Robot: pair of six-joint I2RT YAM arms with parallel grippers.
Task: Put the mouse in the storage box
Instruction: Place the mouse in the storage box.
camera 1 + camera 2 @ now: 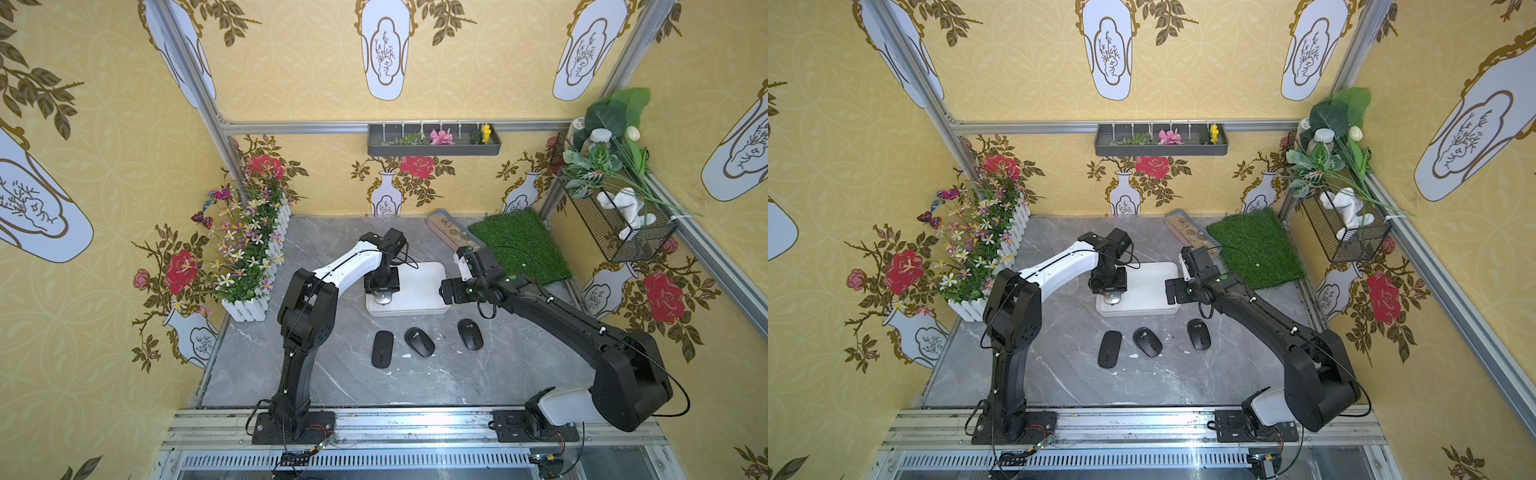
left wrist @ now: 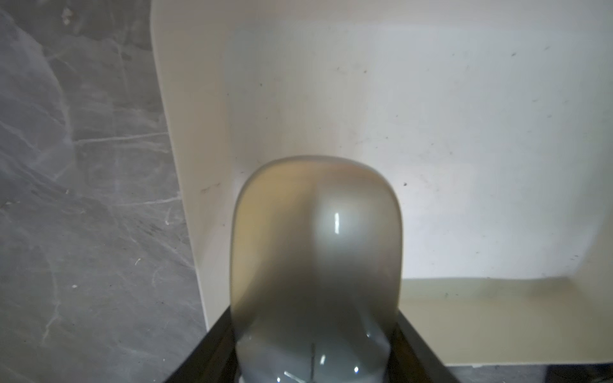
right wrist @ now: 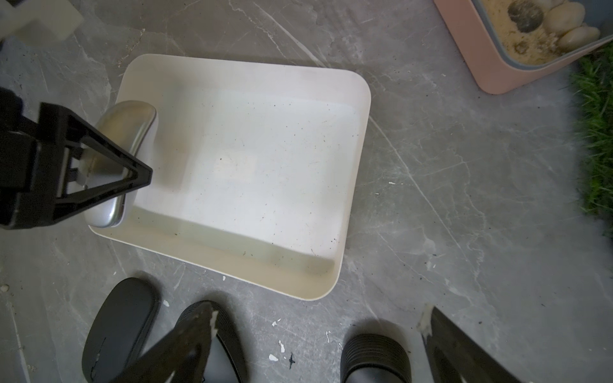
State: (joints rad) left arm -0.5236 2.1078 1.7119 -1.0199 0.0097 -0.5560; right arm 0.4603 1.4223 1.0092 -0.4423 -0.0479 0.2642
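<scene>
On the grey surface (image 1: 353, 382), the white storage box (image 1: 419, 291) lay directly beneath the left gripper (image 2: 313, 358). That gripper pinched the silver mouse (image 2: 315, 248) by its sides, long axis along the box's short end wall. The right gripper (image 3: 320, 318) hung spread nearby.

- A white storage box (image 1: 419, 286) lay on the grey marble table (image 1: 353, 386), between the two arms.
- A silver mouse (image 1: 383, 298) showed at the box's near left corner, mostly hidden under the left gripper (image 1: 382, 291), which pointed straight down onto it.
- The right gripper (image 1: 445, 291) hung at the box's right end; its jaws were spread open.
- Three black mice lay in a row on the table just in front of the box, none touching another: a flat mouse (image 1: 382, 348), a middle mouse (image 1: 419, 341) and a right-hand mouse (image 1: 470, 334).
- Behind the right arm lay a green grass mat (image 1: 519, 245), with a pink pebble tray (image 1: 446, 230) along its left edge.
</scene>
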